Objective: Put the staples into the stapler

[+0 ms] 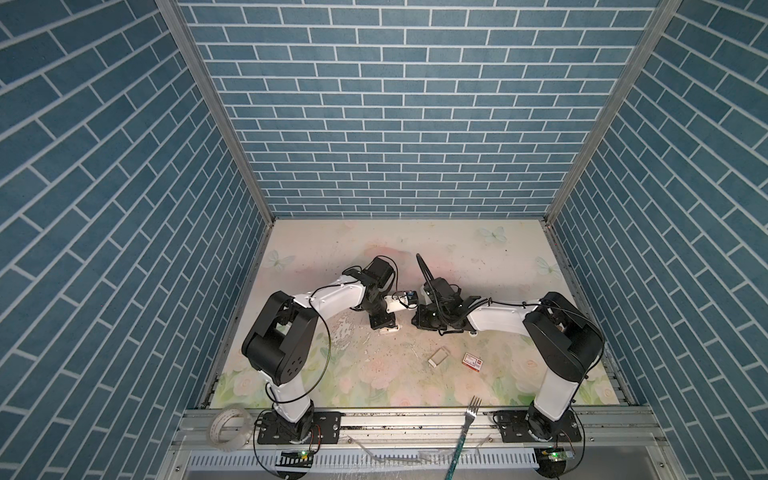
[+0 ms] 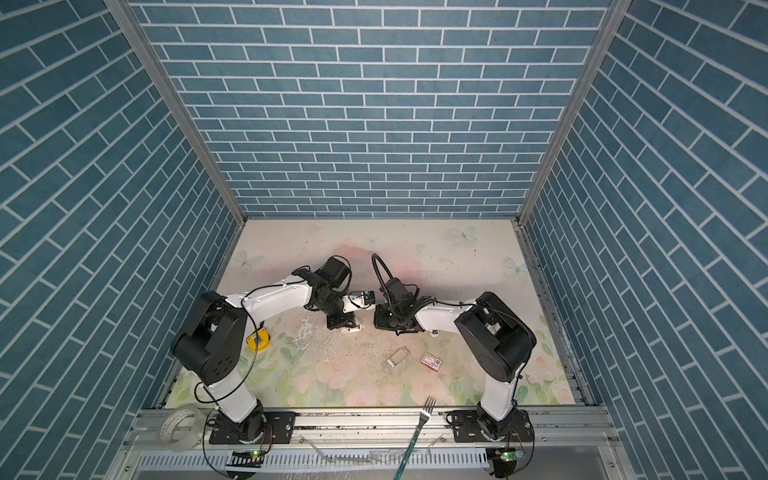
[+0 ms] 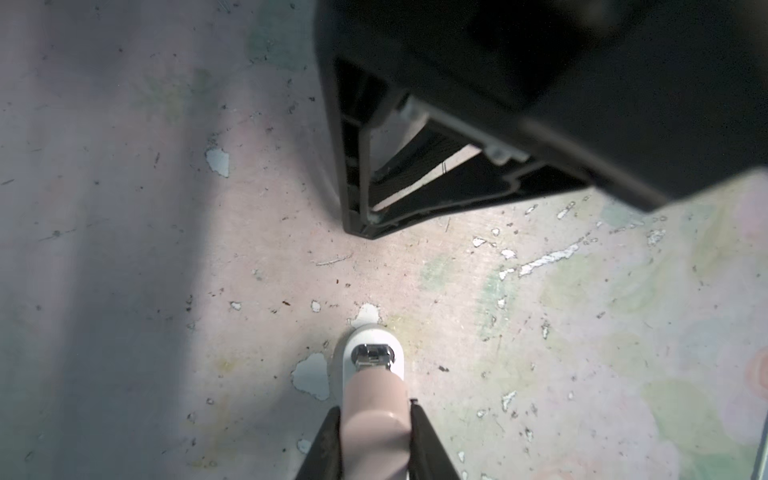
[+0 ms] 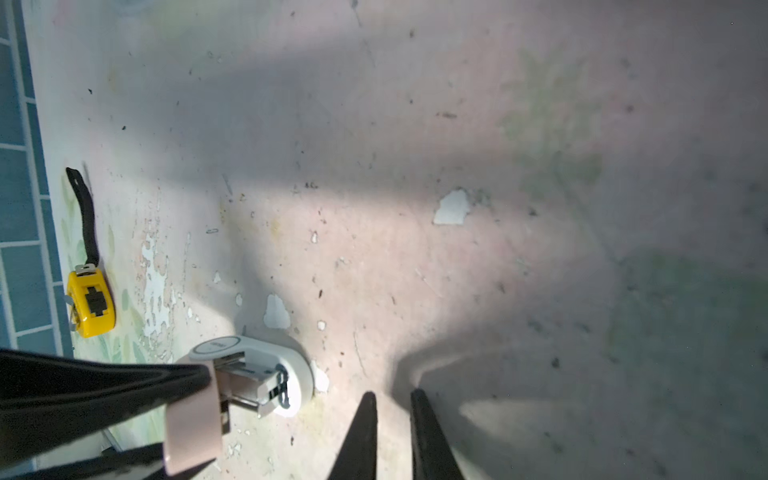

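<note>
Pinching the stapler (image 3: 374,361) by its pink top, the left gripper (image 3: 372,415) has its jaws clamped on it, with one black finger on each side. The stapler is open: the pink top is lifted away from the white base. A shiny metal channel shows between them in the right wrist view. The round end of the white base rests on the table (image 1: 374,241). I cannot tell if anything is in the channel.

Near the stapler, the right gripper (image 4: 392,395) points down at the table. Its jaws stand a little apart with nothing between them, and they do not touch the stapler.

The two small containers lie nearer the front of the table, well apart from both grippers. The pale tray (image 1: 432,363) lies at a slant, and the staples (image 1: 439,356) sit in it as a flat grey block — too small to pick out single strips. The white-and-red box (image 1: 473,360) lies just to the tray's right in both top views, not touching it. I cannot tell what is inside the box.

A yellow tape measure (image 4: 91,307) lies on the table by the blue wall, beside the left arm. A roll of clear tape (image 1: 217,423) and a fork (image 1: 467,424) lie on the metal rail at the front.
</note>
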Robot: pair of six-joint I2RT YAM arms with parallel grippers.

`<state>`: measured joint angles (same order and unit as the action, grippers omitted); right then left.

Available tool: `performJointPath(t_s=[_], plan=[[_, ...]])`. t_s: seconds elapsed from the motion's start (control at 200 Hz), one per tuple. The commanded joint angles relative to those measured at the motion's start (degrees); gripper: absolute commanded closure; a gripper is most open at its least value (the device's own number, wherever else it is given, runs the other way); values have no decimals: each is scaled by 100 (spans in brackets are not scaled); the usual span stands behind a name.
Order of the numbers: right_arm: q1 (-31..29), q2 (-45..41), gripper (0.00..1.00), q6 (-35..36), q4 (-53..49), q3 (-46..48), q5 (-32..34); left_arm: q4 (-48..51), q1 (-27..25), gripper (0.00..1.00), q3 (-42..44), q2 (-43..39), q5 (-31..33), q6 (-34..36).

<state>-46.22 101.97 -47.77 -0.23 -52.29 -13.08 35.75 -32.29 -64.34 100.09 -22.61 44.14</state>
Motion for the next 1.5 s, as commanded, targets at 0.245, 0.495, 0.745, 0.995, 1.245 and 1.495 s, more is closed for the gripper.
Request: performJointPath(t_s=[0.245,0.495,0.745,0.995,1.245,1.495], plan=[[42,-592,83,-32,-796,98,464,268,-58,85,-213,249,182,-40],[47,-1119,83,-4,-1105,200,669,480,-100,92,-397,470,329,-14],[51,-1750,83,-39,-1338,501,770,582,-240,97,-509,707,810,13],[58,-2175,83,-77,-1457,776,1009,611,-404,100,-536,917,1317,24],[52,-2422,84,-92,-1474,964,1058,685,-556,100,-597,1177,1866,60],[52,-2607,84,-84,-1515,1070,1112,772,-661,100,-642,1348,2127,7]])
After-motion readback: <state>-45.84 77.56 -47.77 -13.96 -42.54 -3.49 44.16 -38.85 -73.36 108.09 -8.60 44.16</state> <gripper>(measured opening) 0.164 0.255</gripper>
